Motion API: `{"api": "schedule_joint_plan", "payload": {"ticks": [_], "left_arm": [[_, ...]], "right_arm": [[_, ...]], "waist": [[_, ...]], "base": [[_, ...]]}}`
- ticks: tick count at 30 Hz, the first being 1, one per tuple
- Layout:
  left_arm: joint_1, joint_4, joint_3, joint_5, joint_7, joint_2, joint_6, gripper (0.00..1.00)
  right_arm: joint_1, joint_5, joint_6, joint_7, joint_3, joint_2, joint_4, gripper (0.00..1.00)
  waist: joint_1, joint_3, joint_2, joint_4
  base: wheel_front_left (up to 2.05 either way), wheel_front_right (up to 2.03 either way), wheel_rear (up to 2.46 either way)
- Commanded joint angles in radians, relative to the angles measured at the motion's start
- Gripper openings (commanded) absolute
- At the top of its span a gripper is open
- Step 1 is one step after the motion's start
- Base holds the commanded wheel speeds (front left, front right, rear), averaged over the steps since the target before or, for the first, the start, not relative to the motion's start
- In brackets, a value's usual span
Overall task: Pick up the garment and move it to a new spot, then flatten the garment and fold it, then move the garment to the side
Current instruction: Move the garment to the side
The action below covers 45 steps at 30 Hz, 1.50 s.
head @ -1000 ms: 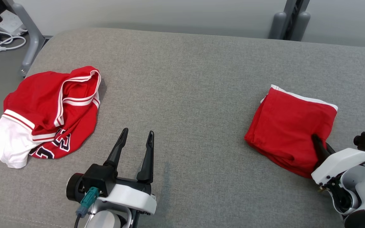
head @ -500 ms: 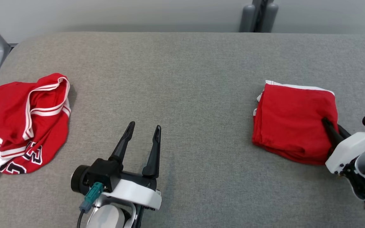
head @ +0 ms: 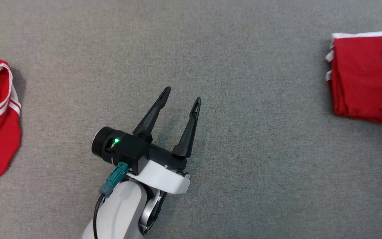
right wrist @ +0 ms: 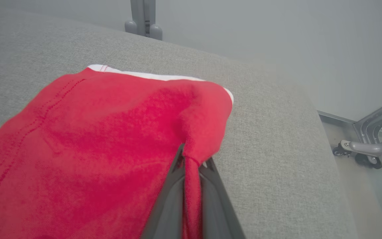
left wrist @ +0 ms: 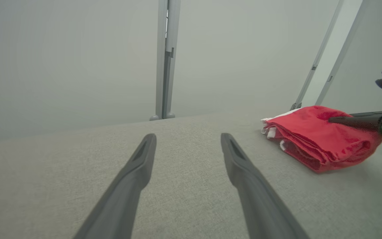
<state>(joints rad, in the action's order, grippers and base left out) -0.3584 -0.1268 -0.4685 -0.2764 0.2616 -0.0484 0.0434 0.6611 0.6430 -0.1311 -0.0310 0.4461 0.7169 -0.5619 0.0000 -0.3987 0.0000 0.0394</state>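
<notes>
Here, right fingers [right wrist: 167,209] pinch folded garment [right wrist: 95,139] corner, apparently tight; left fingers [head: 151,116] spread, empty, well apart.

Grey fabric surface [head: 244,66], pale wall [left wrist: 61,49]

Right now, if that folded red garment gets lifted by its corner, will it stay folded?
Probably not: the folded red garment bunches softly where the right gripper pinches it, so layers would likely sag open. Thin cloth, probably light.
</notes>
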Motion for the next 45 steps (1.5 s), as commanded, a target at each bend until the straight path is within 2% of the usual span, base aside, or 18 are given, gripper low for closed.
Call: {"api": "schedule_joint_plan", "payload": {"ticks": [1, 10, 16, 20, 25, 28, 29, 30, 31, 38, 45], "left_arm": [[-0.032, 0.008, -0.010, 0.004, 0.004, -0.004, -0.008, 1.00], [-0.144, 0.042, -0.082, -0.008, 0.004, -0.004, -0.010, 1.00], [-0.181, 0.071, -0.109, -0.046, 0.004, -0.004, -0.014, 1.00], [-0.191, 0.080, -0.111, -0.044, 0.004, -0.004, -0.009, 1.00], [-0.179, 0.079, -0.105, -0.070, 0.004, -0.004, -0.006, 1.00], [-0.180, 0.075, -0.102, -0.061, 0.004, -0.004, -0.007, 1.00], [-0.177, 0.073, -0.101, -0.062, 0.004, -0.004, -0.008, 1.00], [-0.173, 0.072, -0.099, -0.061, 0.004, -0.004, -0.009, 1.00], [-0.169, 0.070, -0.098, -0.060, 0.004, -0.004, -0.010, 1.00], [-0.142, 0.061, -0.085, -0.061, 0.004, -0.004, -0.002, 1.00], [-0.087, 0.048, -0.042, -0.065, 0.004, -0.004, 0.015, 1.00]], "right_arm": [[0.021, -0.013, 0.001, 0.003, -0.002, 0.032, 0.008, 0.00], [0.082, -0.124, 0.001, 0.017, 0.044, 0.268, 0.016, 0.00], [0.104, -0.186, 0.001, 0.028, 0.025, 0.384, -0.039, 0.00], [0.123, -0.240, 0.001, 0.043, -0.010, 0.411, -0.085, 0.00], [0.134, -0.332, 0.001, 0.029, -0.040, 0.414, -0.136, 0.00], [0.151, -0.399, 0.001, 0.032, -0.086, 0.377, -0.177, 0.00], [0.153, -0.421, 0.001, 0.029, -0.103, 0.366, -0.193, 0.50], [0.151, -0.442, 0.001, 0.022, -0.111, 0.353, -0.203, 0.50], [0.150, -0.450, 0.001, 0.023, -0.125, 0.335, -0.212, 1.00], [0.156, -0.535, 0.001, 0.032, -0.181, 0.257, -0.239, 1.00], [0.171, -0.540, 0.001, 0.125, -0.289, 0.086, -0.229, 1.00]], "waist": [[0.0000, -0.074, 0.0000, -0.011], [0.0000, -0.201, 0.0000, 0.013], [0.0000, -0.247, 0.0000, 0.030], [0.0000, -0.263, 0.0000, 0.035], [0.0000, -0.273, 0.0000, 0.038], [0.0000, -0.275, 0.0000, 0.039], [0.0000, -0.273, 0.0000, 0.039], [0.0000, -0.269, 0.0000, 0.039], [0.0000, -0.264, 0.0000, 0.039], [0.0000, -0.196, 0.0000, 0.035], [0.0000, -0.070, 0.0000, 0.026]], "base": [[0.00, 0.00, 0.00], [0.00, 0.00, 0.00], [0.00, 0.00, 0.00], [0.00, 0.00, 0.00], [0.00, 0.00, 0.00], [0.00, 0.00, 0.00], [0.00, 0.00, 0.00], [0.00, 0.00, 0.00], [0.00, 0.00, 0.00], [0.00, 0.00, 0.00], [0.00, 0.00, 0.00]]}}
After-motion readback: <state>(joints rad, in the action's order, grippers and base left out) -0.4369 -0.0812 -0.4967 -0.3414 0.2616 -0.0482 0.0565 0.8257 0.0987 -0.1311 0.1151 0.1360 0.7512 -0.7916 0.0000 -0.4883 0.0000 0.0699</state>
